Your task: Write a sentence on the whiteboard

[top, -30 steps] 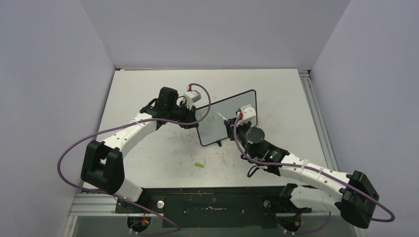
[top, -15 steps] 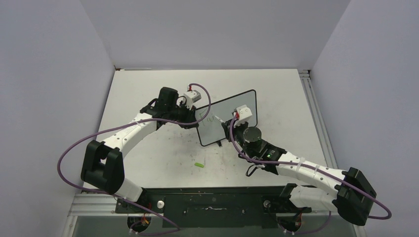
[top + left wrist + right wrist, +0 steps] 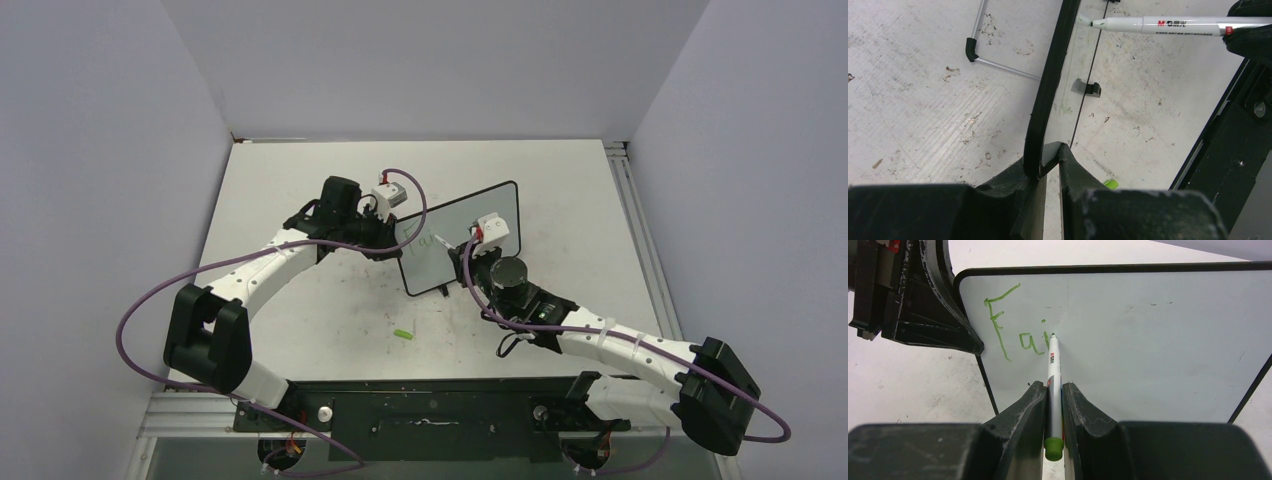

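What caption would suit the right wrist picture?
Right gripper holds a marker to the whiteboard, green letters "Fai" written.

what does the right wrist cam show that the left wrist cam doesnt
Only right wrist: the whiteboard's face with green letters "Fai", and the marker's green rear end between the right gripper's fingers. Only left wrist: the board edge-on, its wire stand behind it, a small green piece on the table. Both: the marker tip at the board, and the left gripper clamping the board's edge.
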You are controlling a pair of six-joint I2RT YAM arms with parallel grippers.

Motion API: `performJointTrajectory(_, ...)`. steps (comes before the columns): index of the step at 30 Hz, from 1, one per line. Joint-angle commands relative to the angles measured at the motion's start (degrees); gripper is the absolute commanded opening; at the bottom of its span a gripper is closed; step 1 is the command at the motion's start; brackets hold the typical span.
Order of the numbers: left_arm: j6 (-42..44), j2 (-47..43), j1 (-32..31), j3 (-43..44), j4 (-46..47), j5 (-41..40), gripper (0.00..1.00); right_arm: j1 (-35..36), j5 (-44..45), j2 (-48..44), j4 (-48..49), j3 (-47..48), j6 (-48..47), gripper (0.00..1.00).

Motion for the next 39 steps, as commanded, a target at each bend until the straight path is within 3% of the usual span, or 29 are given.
performJointTrajectory(1, 3.2, -0.5, -0.2, 1.7, -1.2, -4.2, 0.00, -0.4, 3.3, -0.2, 2.4, 0.7, 0.7, 0.05)
performJointTrajectory(18, 3.2, -0.6, -0.3, 1.7, -1.2, -4.2, 0.00, -0.9, 6.1, -1.4, 1.7, 0.1, 1.1, 0.05)
performJointTrajectory(39, 3.2, -0.3, -0.3, 1.6, -1.2, -4.3, 0.00, -0.1, 1.8, -3.5, 3.2, 1.2, -0.6, 0.05)
